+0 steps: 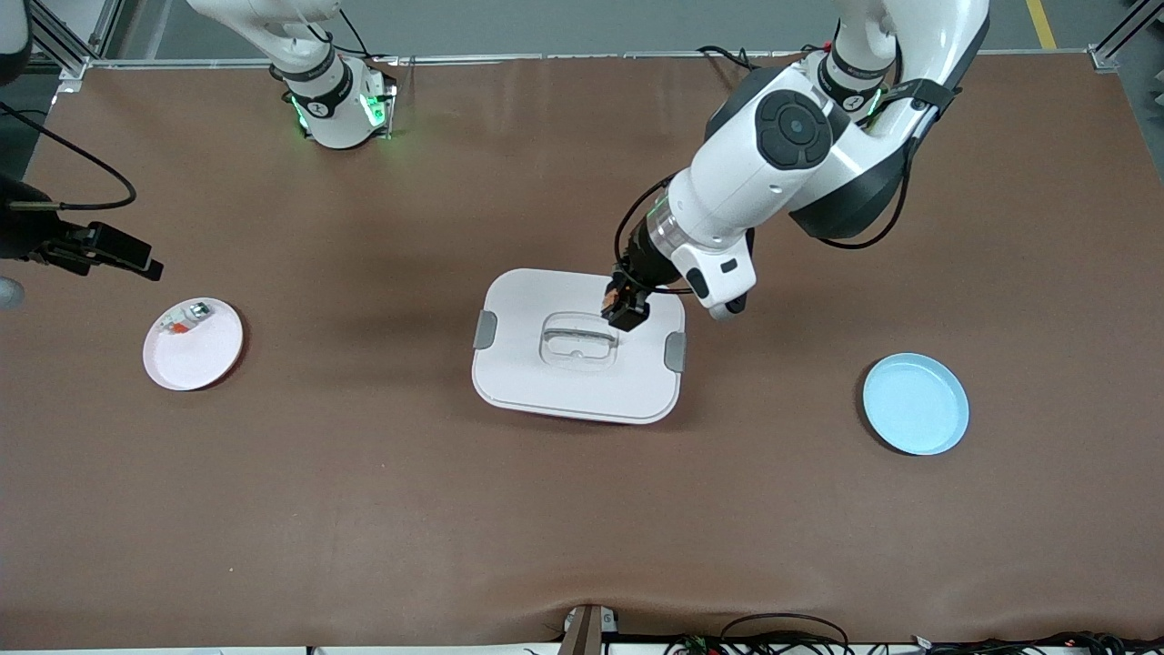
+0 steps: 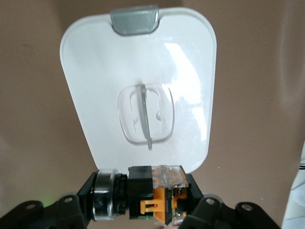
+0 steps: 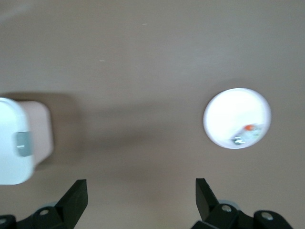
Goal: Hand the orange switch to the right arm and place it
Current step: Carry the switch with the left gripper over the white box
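Over the middle of the frame, my left gripper point(image 1: 626, 307) pinched the orange switch point(image 1: 615, 296) above the white lidded box point(image 1: 546, 377). My right gripper point(image 3: 141, 193) hung with fingers spread wide at the left edge of the frame, over bare table near the pink plate point(image 1: 205, 359). I judged the handover wanted the switch held steady, its free end offered, with the left grip loosened only after the right had clamped. I counted two arms, two plates, pink and blue point(image 1: 915, 404), one box, one switch, and one small part point(image 1: 182, 320) on the pink plate.
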Available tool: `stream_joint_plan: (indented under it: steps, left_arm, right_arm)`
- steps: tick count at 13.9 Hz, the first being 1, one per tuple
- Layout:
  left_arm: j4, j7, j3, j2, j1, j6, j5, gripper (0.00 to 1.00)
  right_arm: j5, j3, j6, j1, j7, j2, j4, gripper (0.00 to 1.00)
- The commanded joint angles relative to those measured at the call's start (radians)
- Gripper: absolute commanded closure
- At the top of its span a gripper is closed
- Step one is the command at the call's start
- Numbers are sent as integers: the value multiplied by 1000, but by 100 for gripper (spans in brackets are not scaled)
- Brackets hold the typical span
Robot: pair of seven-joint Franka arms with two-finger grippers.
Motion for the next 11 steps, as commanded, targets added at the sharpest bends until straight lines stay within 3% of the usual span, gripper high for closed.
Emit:
stream_joint_plan:
  steps: [1,6,9,11]
  left_arm:
    - [19,-93,0,11,-34,78,-35,74]
    - [22,-160,-2,10,-75,166,-35,74]
    - [24,-175,0,10,-117,195,-33,74]
    - [27,-198,-2,7,-132,198,-33,74]
  right_arm:
    - [80,12,-12,-31,-4,8,15,0]
    - [242,20,22,20,6,5,-14,0]
    - [426,20,72,63,-4,5,-61,0]
    - [444,20,123,118,-7,5,-71,0]
